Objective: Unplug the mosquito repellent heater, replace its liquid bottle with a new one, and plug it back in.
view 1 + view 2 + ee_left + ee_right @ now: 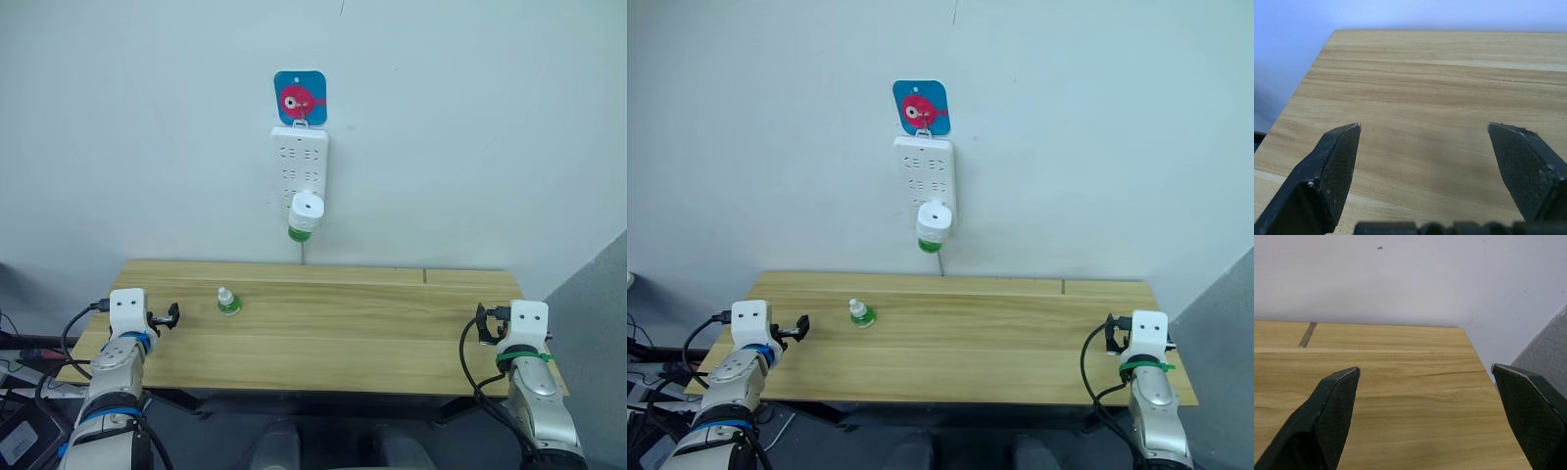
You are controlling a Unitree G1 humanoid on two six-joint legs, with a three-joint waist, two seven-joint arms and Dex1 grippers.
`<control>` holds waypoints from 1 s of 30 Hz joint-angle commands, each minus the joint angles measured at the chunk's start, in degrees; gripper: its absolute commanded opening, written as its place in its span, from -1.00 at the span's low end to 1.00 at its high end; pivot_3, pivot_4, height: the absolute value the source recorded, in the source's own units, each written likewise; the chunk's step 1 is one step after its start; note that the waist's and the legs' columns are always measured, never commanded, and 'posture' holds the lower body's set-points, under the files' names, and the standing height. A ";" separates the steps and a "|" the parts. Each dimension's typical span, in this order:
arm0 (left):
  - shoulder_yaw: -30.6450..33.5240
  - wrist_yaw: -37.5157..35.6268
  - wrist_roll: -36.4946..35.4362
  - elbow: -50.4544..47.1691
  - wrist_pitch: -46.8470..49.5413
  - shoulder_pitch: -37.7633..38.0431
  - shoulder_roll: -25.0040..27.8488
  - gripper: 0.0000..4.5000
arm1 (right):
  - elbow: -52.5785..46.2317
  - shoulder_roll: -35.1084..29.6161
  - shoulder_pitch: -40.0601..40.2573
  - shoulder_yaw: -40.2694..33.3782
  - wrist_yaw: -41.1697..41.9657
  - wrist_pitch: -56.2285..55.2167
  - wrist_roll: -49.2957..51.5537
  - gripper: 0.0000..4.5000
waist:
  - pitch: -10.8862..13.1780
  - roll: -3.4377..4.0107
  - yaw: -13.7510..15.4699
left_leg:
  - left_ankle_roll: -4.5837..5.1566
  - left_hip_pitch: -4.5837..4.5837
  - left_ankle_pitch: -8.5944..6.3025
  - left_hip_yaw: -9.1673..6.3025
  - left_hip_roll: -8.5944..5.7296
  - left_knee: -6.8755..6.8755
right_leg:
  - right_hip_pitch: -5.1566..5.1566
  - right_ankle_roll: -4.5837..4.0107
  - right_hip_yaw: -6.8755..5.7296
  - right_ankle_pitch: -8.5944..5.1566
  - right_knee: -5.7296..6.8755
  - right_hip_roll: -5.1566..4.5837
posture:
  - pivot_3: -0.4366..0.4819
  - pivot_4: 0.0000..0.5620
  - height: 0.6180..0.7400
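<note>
Hanging plugged into the power strip (300, 166), mosquito repellent heater (306, 210) bottle-end down.

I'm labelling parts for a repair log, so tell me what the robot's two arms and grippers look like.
Both arms are silver-grey metal with a white boxy block at the wrist and black cables looping alongside. The left arm has blue bands; the right arm has a green band. The left gripper and right gripper each have two black, wedge-shaped fingers with finely textured inner faces.
</note>
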 commanded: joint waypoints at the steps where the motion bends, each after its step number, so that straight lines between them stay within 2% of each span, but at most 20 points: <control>1: 0.22 0.58 0.10 -0.31 -0.45 -0.69 1.11 1.00 | -1.26 -0.88 -0.69 -0.32 0.26 -0.93 -0.39 0.99 | 0.00 0.00 0.00 | 0.00 0.00 0.00 0.00 0.00 0.00 | 0.00 0.00 0.00 0.00 0.00 0.00 | 0.52 -0.76 1.00; 12: 0.31 2.24 0.38 -0.60 -0.58 -0.19 0.96 1.00 | -1.84 -1.26 -0.46 -0.43 0.52 -0.36 -0.08 0.99 | 0.00 -0.01 0.02 | 0.00 0.01 0.00 0.00 0.00 0.00 | 0.01 0.00 0.00 0.00 0.02 0.01 | 0.52 -0.72 1.00; 22: 1.47 0.20 -1.51 -3.14 -0.05 1.54 1.12 1.00 | -3.49 -0.49 -0.21 0.57 0.84 0.66 -0.02 0.99 | 0.01 0.00 -0.02 | 0.00 0.02 0.00 0.00 0.00 0.01 | 0.01 0.00 0.01 0.00 0.02 0.01 | 0.48 -0.64 1.00; 25: 3.50 -4.24 -4.86 -7.12 1.58 2.96 2.91 1.00 | -8.96 0.46 0.53 1.65 2.52 3.40 1.61 0.99 | 0.03 0.02 -0.14 | 0.00 0.02 0.00 0.00 0.02 0.00 | 0.01 -0.01 0.02 0.00 0.03 0.02 | 0.46 -0.63 1.00; 30: 5.55 -15.18 -11.48 -18.60 6.10 3.48 6.13 1.00 | -23.67 -0.45 0.83 4.80 8.72 12.37 6.70 0.99 | 0.18 0.04 -0.26 | 0.01 0.02 0.00 -0.12 0.12 0.01 | -0.01 -0.08 0.00 -0.03 0.10 0.12 | 0.45 -0.58 1.00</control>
